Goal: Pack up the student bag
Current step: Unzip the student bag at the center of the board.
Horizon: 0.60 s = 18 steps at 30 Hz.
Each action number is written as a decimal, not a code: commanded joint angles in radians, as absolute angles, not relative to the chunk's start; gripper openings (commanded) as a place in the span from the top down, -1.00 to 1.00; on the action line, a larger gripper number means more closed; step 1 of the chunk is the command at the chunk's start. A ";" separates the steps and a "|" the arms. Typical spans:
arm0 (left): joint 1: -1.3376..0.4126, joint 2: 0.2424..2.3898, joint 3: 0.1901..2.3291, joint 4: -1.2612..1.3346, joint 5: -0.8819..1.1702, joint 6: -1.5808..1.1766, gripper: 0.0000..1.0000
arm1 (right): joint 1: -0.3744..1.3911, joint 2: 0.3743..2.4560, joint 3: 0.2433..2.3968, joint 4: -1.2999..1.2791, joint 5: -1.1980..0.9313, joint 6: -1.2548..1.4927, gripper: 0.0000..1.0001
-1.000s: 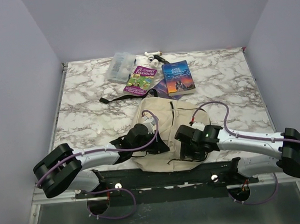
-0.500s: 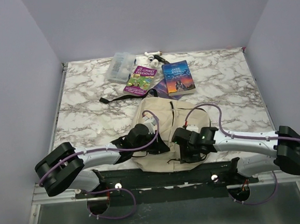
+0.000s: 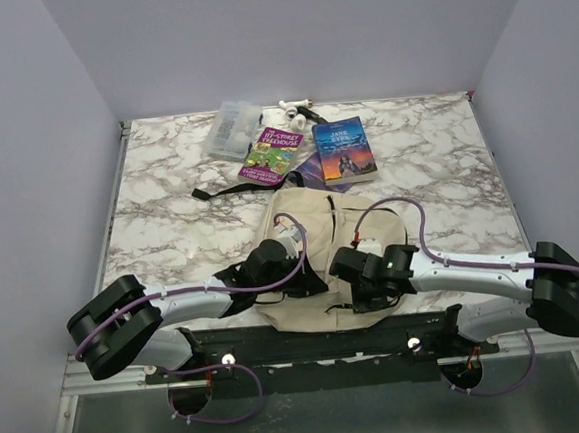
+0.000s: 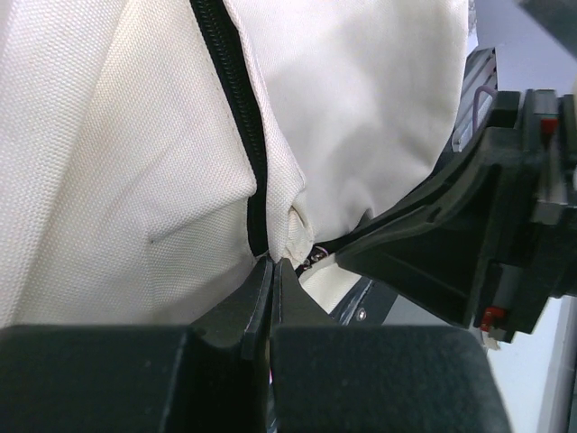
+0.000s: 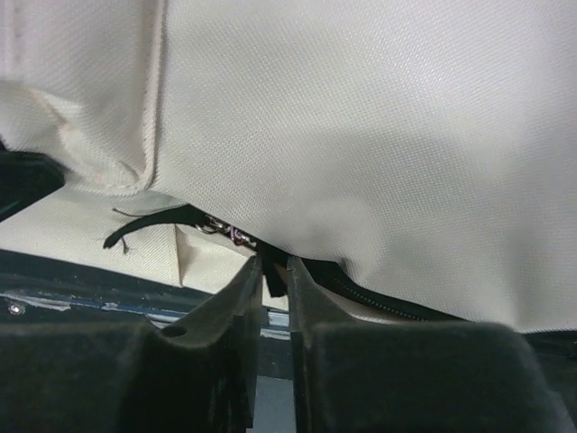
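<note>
Pressing the fully closed tips of the left gripper (image 4: pixel 273 264) against beige fabric beside the zipper (image 4: pixel 236 90) of the student bag (image 3: pixel 315 224), lying mid tabletop (image 3: pixel 167 186) at its near edge. Nipping a black zipper tab (image 5: pixel 270 280) between the narrowed right gripper (image 5: pixel 274 262) fingers.

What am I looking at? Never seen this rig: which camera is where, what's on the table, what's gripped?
Two robot arms, left and right, bolted at the near edge of the table. The wide picture looks down from above and behind; each close-up comes from a wrist camera. On the marble table: a beige bag, a green-and-purple book, a blue book, a clear box. The left gripper is shut at the bag's zipper seam; whether it pinches cloth is unclear. The right gripper is pinched on a black zipper tab.
</note>
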<state>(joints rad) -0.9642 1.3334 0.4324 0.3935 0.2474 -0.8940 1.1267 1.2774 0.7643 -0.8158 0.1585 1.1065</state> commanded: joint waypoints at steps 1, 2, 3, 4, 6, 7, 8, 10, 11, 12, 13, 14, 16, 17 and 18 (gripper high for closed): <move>-0.957 1.318 0.417 0.442 0.218 -0.903 1.00 | 1.132 1.209 0.799 -0.876 0.247 1.111 0.71; -0.949 1.316 0.416 0.440 0.224 -0.901 1.00 | 1.132 1.197 0.791 -0.865 0.255 1.110 0.73; -0.945 1.312 0.412 0.442 0.225 -0.903 1.00 | 1.133 1.187 0.782 -0.851 0.254 1.107 0.77; -0.945 1.308 0.410 0.442 0.223 -0.900 1.00 | 1.132 1.182 0.778 -0.833 0.249 1.103 0.89; -0.945 1.312 0.407 0.442 0.225 -0.899 1.00 | 1.132 1.180 0.772 -0.807 0.248 1.105 0.99; -0.945 1.317 0.407 0.442 0.225 -0.899 1.00 | 1.133 1.184 0.768 -0.795 0.246 1.109 0.99; -0.945 1.322 0.405 0.442 0.229 -0.904 1.00 | 1.132 1.187 0.765 -0.782 0.241 1.109 0.99; -0.945 1.328 0.407 0.442 0.242 -0.914 1.00 | 1.132 1.199 0.760 -0.765 0.228 1.111 0.99; -0.945 1.329 0.409 0.442 0.245 -0.915 1.00 | 1.133 1.203 0.757 -0.755 0.232 1.111 0.99; -0.945 1.333 0.410 0.442 0.245 -0.914 1.00 | 1.132 1.205 0.750 -0.744 0.237 1.108 0.99; -0.944 1.332 0.415 0.442 0.244 -0.908 1.00 | 1.132 1.208 0.745 -0.735 0.247 1.102 0.99; -0.943 1.327 0.417 0.440 0.244 -0.900 1.00 | 1.132 1.210 0.745 -0.742 0.266 1.102 0.99; -0.942 1.312 0.407 0.433 0.223 -0.909 1.00 | 1.132 1.230 0.775 -0.814 0.340 1.113 0.99; -0.942 1.301 0.395 0.429 0.199 -0.920 1.00 | 1.132 1.243 0.809 -0.909 0.409 1.152 0.99; -0.942 1.283 0.373 0.425 0.164 -0.934 1.00 | 1.132 1.257 0.836 -1.007 0.485 1.193 0.99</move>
<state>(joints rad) -0.9546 1.3327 0.4179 0.4095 0.2455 -0.9062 1.1267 1.2152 0.7670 -0.7906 0.2508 1.1110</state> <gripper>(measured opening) 0.005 0.006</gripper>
